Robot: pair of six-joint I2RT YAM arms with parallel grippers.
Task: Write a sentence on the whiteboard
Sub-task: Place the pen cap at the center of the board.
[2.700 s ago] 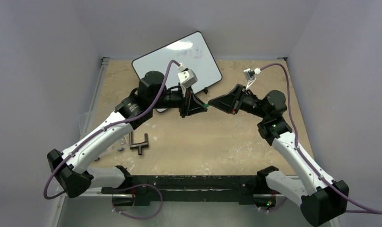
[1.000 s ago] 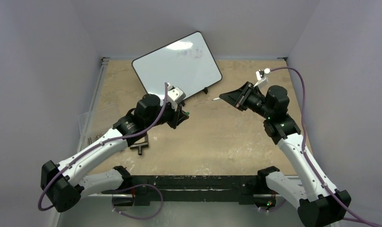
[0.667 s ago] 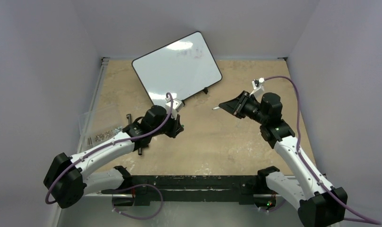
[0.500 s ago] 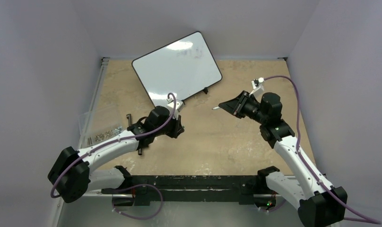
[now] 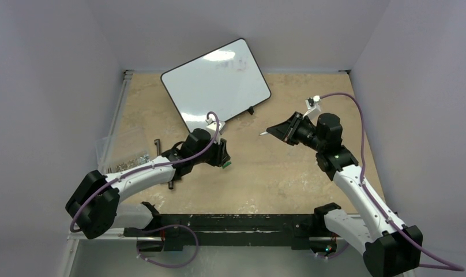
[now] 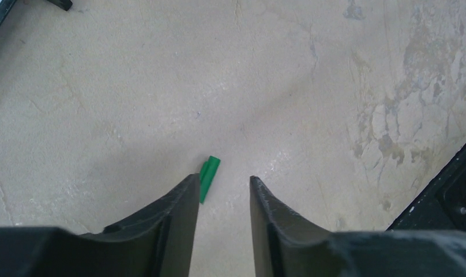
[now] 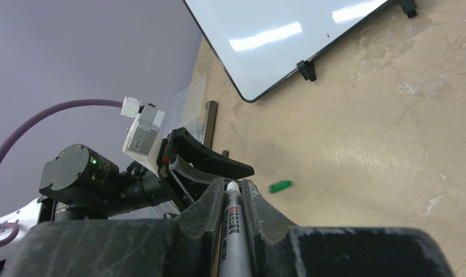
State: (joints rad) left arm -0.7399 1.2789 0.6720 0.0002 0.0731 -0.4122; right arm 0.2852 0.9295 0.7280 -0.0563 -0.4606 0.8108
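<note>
Nearest you, at mid-table, your left gripper (image 6: 222, 182) hangs low over the tan table (image 5: 277, 179) with its fingers spread and nothing between them; a small green cap (image 6: 208, 171) is falling toward the table just beside the tip of the finger on the left of the wrist view, whether touching it or not you cannot tell; from overhead the same cap (image 5: 226, 164) shows just past the gripper's nose. To the left of that arm a clear plastic box (image 5: 124, 154) of small metal parts sits by the table's left edge; a black metal tool (image 5: 157, 143) lies next to it, partly hidden under your forearm. A little farther back and to the right, your right gripper (image 7: 233, 187) is raised off the surface and pinched on a white marker (image 7: 233, 216), which lies lengthwise between the fingers; overhead, its tip (image 5: 263, 133) points left toward the table's centre, well apart from the left gripper. Farthest from you, the whiteboard (image 5: 216, 81) stands on its small black feet (image 7: 303, 70) at the back of the table, left of centre, turned at an angle and tilted back toward the rear wall, with neither gripper touching it; faint marks (image 5: 235, 65) show near its upper edge, too small to read as the sentence.
</note>
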